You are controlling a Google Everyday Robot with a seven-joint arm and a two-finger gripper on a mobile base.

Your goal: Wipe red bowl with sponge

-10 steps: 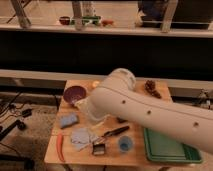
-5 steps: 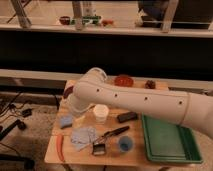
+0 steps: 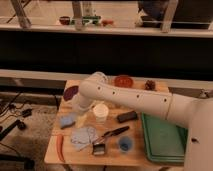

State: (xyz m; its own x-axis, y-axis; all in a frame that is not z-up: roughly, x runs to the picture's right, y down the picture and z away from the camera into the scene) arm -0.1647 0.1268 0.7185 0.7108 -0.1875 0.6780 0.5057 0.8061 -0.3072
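The red bowl [image 3: 123, 80] sits at the back middle of the wooden table [image 3: 75, 157], orange-red and uncovered. The sponge [image 3: 67, 120], a small light-blue block, lies at the table's left side. My white arm reaches in from the right and bends down at the left. Its gripper [image 3: 80, 113] hangs well above the table, just to the right of the sponge, in front of the purple bowl [image 3: 71, 92], largely hidden by the wrist. It seems open, and nothing shows in it. It is far from the red bowl.
A white cup [image 3: 101, 112] stands beside the gripper. A grey-blue cloth [image 3: 84, 136], a dark brush [image 3: 114, 133], a small blue cup [image 3: 125, 144] and an orange strip [image 3: 61, 147] lie in front. A dark block [image 3: 127, 116] and green tray [image 3: 162, 137] are on the right.
My arm has swung left across the table, uncovering the red bowl and the white cup. The gripper end has come down near the sponge.
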